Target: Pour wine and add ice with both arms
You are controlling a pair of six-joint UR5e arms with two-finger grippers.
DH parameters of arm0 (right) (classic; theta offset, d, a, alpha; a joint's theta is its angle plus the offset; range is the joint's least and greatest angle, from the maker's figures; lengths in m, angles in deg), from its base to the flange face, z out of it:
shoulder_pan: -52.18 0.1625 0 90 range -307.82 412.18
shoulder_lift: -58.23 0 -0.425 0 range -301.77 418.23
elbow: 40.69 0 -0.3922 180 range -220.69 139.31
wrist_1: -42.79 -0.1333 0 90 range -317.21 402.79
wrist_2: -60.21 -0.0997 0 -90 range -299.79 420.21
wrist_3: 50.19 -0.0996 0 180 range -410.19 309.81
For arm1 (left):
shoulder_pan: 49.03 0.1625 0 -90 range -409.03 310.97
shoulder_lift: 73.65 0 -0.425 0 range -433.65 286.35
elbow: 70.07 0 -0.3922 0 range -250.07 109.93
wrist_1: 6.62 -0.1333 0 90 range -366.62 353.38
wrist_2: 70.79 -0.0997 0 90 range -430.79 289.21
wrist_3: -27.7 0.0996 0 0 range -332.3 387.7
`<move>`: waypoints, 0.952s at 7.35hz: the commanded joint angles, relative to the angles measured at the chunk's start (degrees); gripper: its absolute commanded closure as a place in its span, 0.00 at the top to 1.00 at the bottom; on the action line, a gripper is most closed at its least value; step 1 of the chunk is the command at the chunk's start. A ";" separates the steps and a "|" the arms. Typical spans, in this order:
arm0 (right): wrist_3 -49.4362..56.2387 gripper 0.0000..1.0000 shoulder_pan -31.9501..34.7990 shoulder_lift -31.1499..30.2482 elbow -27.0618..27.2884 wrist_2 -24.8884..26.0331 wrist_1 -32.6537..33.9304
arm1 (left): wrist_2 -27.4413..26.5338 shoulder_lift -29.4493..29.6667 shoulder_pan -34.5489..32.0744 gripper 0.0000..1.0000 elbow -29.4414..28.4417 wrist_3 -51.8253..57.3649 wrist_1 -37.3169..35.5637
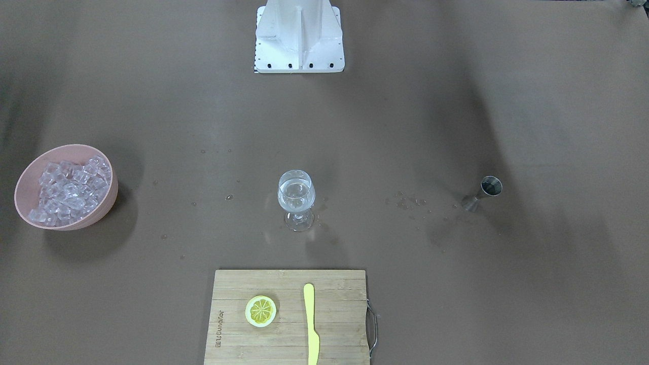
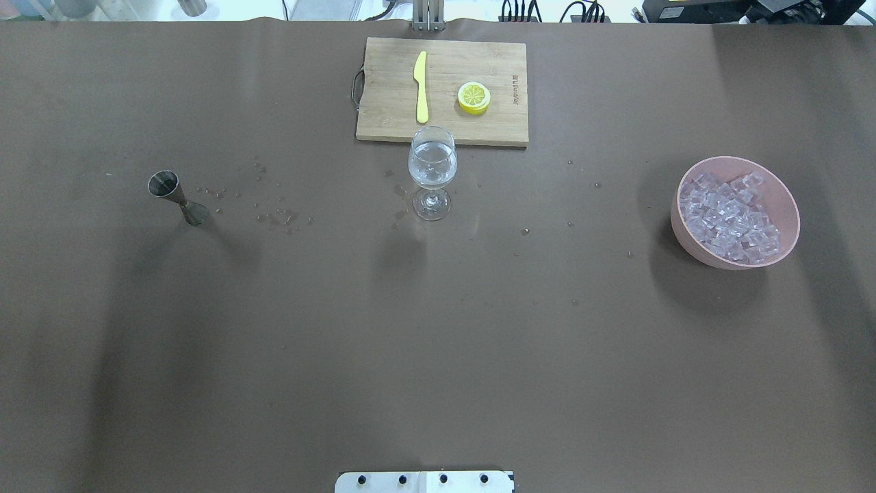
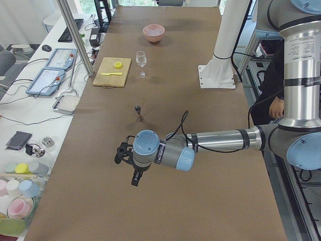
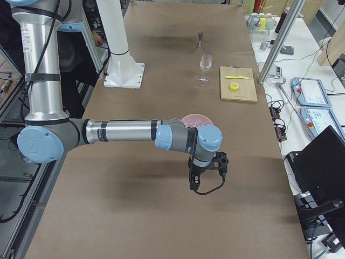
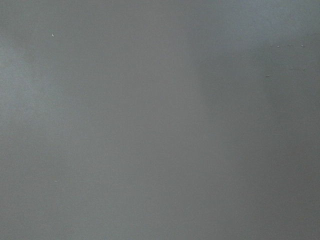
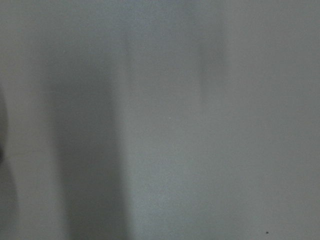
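At the table (image 2: 274,342) ends my left pincer (image 3: 135,176) and right pincer (image 4: 193,183) hover, wide open and empty; wine (image 1: 296,196) looks poured, so I'd approach ice (image 1: 68,190) squarely from above.

A long table covered in matte brown paper (image 2: 438,342) fills the room. A white side desk (image 3: 30,113) lines one edge, behind a slanted aluminium post (image 3: 76,37). Daylight comes from the far window (image 3: 88,4).

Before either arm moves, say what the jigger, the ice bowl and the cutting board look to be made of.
Jigger: probably steel, dark grey with a dull metallic sheen. Ice bowl: matte pink, opaque, no glare; likely plastic, though ceramic cannot be ruled out. Cutting board: pale wood or bamboo, unvarnished-looking, with joined strips showing.
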 commanded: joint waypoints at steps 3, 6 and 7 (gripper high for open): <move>0.00 1.00 0.00 -0.09 0.20 -0.62 0.00 | -0.12 0.08 0.09 0.98 -0.15 -0.26 -0.27; 0.00 1.00 0.09 -0.09 0.47 -0.97 0.00 | -0.03 -0.01 0.00 0.98 0.20 -0.26 -0.18; 0.00 1.00 0.09 -0.09 0.47 -0.97 0.00 | 0.05 0.17 0.09 0.98 0.11 -0.26 0.17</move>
